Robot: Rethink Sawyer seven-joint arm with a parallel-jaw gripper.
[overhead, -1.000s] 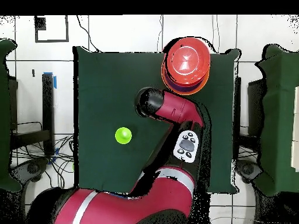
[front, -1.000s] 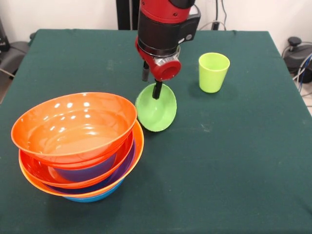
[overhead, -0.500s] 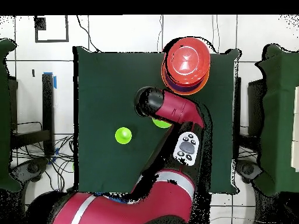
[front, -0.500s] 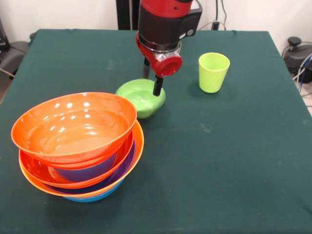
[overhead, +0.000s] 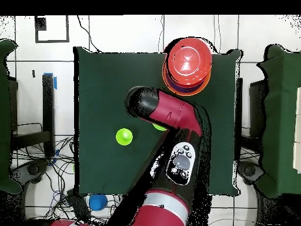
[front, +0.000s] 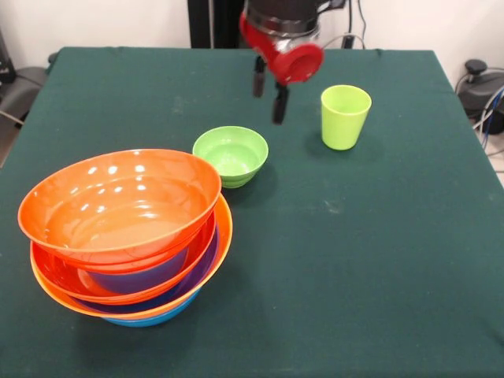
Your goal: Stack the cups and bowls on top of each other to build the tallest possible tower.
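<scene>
fingers: gripper (front: 268,89) spread open, empty
risk: small green bowl (front: 230,154) at tower's (front: 126,232) 1 o'clock could tip if pinched off-centre

The gripper (front: 268,90) hangs with its fingers apart above bare cloth between the small green bowl (front: 230,155) and the green cup (front: 344,116). The tower (front: 126,232) fills the table's (front: 378,260) near left corner; the near right half lies free.
</scene>
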